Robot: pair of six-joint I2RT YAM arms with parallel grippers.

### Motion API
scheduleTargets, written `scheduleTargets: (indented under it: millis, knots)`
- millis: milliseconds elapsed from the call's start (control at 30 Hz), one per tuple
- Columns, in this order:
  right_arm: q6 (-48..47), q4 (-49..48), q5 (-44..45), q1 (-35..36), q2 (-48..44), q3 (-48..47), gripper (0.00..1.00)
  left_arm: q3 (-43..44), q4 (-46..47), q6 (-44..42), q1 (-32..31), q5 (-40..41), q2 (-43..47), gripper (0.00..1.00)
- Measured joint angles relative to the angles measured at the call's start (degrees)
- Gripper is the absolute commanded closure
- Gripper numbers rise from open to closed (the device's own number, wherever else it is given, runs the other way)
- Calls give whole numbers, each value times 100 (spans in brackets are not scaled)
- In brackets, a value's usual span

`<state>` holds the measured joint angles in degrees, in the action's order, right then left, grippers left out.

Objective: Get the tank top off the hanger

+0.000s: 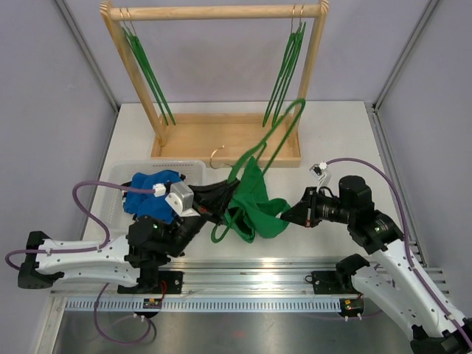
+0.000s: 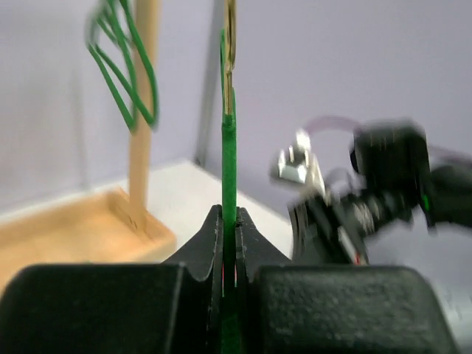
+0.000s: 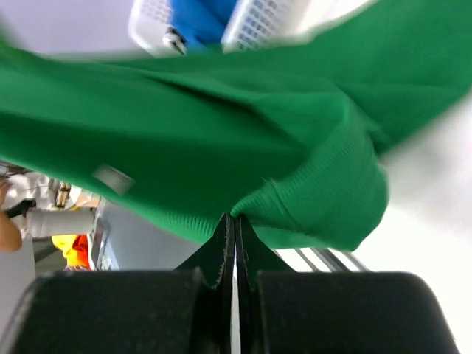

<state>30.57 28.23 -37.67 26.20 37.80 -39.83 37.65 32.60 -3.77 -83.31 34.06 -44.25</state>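
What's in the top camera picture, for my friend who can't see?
A green tank top is held between two robot tools: the left tool clamps its green hanger, the right tool pinches the cloth. Behind, a wooden rack carries more hangers; a basket sits left.

A white table (image 1: pixel 339 133) fills the floor of the cell, matte under soft, even light. Pale lavender-grey panels close it in: a back wall (image 1: pixel 221 59) at the far side, a left panel (image 1: pixel 44 110) and a right panel (image 1: pixel 435 88), joined at the far corners by slanting metal posts (image 1: pixel 88 51). At the far middle of the table stands a light wooden rack (image 1: pixel 214 12) on a flat wooden base (image 1: pixel 221 136). Along the near edge runs a slotted aluminium rail (image 1: pixel 251 274), and nearer still lies a brushed metal sheet (image 1: pixel 258 332) with a dull sheen.
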Motion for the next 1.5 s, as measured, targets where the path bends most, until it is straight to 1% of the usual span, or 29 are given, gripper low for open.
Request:
scheduleTargets:
  millis: [133,267,367,467,567,700,733,833,1000,1033,1067,1100,1133,1167,1233,1333,1433,1500]
  knots:
    - [72,299,479,68,120,267,100,531,1602,-1285,15,411,-560,100]
    - [258,284,804,151,411,649,100,1134,2708,-2216,70,518,-1029,100]
    - [337,280,1062,195,682,872,100,1652,3268,-2887,175,533,-1375,100]
    - [396,310,1327,201,802,1038,100,2221,3237,-3117,313,632,-1515,100]
    - [470,332,1545,203,702,1040,100,2697,2568,-2938,431,728,-1349,100]
    - [533,343,1683,210,302,826,100,2833,1392,-2363,439,1180,-946,100]
    - [531,369,1679,210,254,671,100,2863,981,-2124,450,1322,-866,100]
    - [444,463,1661,214,278,76,100,3198,-688,-1283,455,1681,-874,100]
    - [20,1075,2065,225,529,-1263,100,3987,-3289,39,474,2175,-1410,100]
    - [-61,1198,2120,238,629,-1488,95,4159,-3751,264,520,2210,-1567,100]
    - [-122,1268,2177,282,713,-1661,66,4315,-4181,479,584,2194,-1716,100]
    - [-155,1307,2205,348,809,-1773,45,4485,-4638,713,702,2122,-1860,100]
    - [-195,1322,2229,428,885,-1814,27,4710,-5104,938,918,1974,-2022,100]
    - [-214,1340,2269,564,990,-1823,2,4977,-5532,1169,1110,1773,-2210,100]
    - [-334,1416,2328,789,1215,-1786,0,5294,-6000,1408,1576,1604,-2448,100]
    - [-358,1427,2376,901,1451,-1550,0,5936,-6655,1602,1886,1360,-2848,100]
    - [-356,1537,2490,903,1416,-1388,0,6669,-6951,1637,2146,942,-3300,100]
    - [-354,1539,2511,903,1298,-1373,1,6988,-7005,1628,2404,669,-3545,100]
